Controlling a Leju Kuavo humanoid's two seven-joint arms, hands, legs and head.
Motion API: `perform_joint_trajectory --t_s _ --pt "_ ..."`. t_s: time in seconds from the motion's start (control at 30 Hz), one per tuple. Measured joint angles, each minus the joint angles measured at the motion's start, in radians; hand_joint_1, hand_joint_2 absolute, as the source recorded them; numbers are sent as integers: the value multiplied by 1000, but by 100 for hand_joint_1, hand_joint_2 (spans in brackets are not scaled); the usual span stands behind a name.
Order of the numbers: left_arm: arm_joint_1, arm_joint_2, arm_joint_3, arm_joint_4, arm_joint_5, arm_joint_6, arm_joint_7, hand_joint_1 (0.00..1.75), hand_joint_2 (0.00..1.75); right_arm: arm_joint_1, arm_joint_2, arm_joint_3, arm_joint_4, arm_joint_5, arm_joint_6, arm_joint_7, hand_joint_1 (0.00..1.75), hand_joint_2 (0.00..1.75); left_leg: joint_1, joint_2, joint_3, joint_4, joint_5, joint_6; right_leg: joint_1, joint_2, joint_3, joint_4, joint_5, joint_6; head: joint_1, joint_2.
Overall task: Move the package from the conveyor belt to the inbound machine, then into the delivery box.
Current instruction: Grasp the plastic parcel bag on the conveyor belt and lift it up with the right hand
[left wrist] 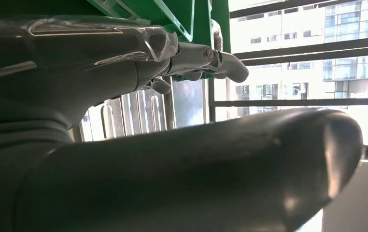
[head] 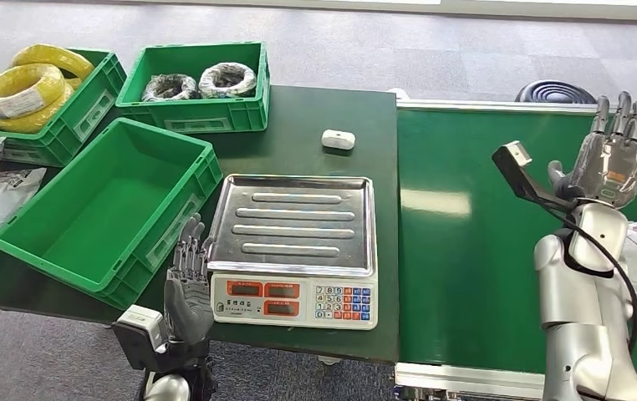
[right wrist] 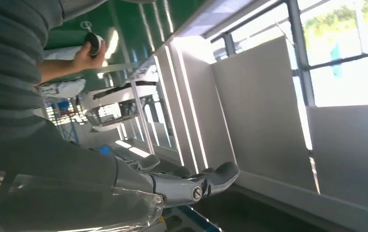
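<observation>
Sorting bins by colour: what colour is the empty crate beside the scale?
Green, clearest in the head view: crate.

Dark green table (head: 357, 125) with three green crates (head: 106, 209), a scale (head: 294, 251), small white device (head: 338, 139).

the silver right arm (head: 578, 334) rises over the green conveyor belt (head: 466, 251), its grey many-fingered right hand (head: 614, 154) upright, fingers apart, holding nothing; the left hand (head: 186, 288) sits low, left of that belt, fingers extended and slightly spread, empty

left hand (left wrist: 172, 145) empty, fingers (left wrist: 220, 60) extended beside green crate (left wrist: 172, 14)
</observation>
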Motion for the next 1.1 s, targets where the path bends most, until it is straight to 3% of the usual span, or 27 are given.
perform_joint_trajectory --t_s 0.17,0.4,0.57,0.77,0.87,1.1 --pt "11 15 10 -5 11 0 0 0 0 -77 -90 -26 253 1 1 32 0 175 0 1 -2 0 0 0 0 0 -1 0 0 0 0 0" --pt "19 27 16 -9 15 3 0 0 0 -113 -136 -40 401 -2 45 60 0 175 0 1 -1 0 0 1 0 0 -2 0 0 0 0 0" --pt "32 42 19 -15 22 -1 0 0 0 -125 -165 -90 485 -102 231 -25 0 175 -1 1 -2 0 0 1 0 0 -2 0 0 0 0 0" --pt "26 63 38 -15 32 -15 0 0 0 -99 -174 -204 538 -279 655 -295 0 175 -1 1 -2 0 0 1 -1 0 -2 0 0 0 0 0" --pt "26 70 53 -16 33 -16 0 0 0 -85 -174 -227 552 -282 715 -327 0 175 -1 1 -2 0 0 1 0 0 -2 0 0 0 0 0" --pt "46 73 70 -37 25 3 0 0 0 -64 -167 -245 569 -302 756 -341 0 175 -1 1 -2 0 0 1 0 0 -2 0 0 0 0 0"
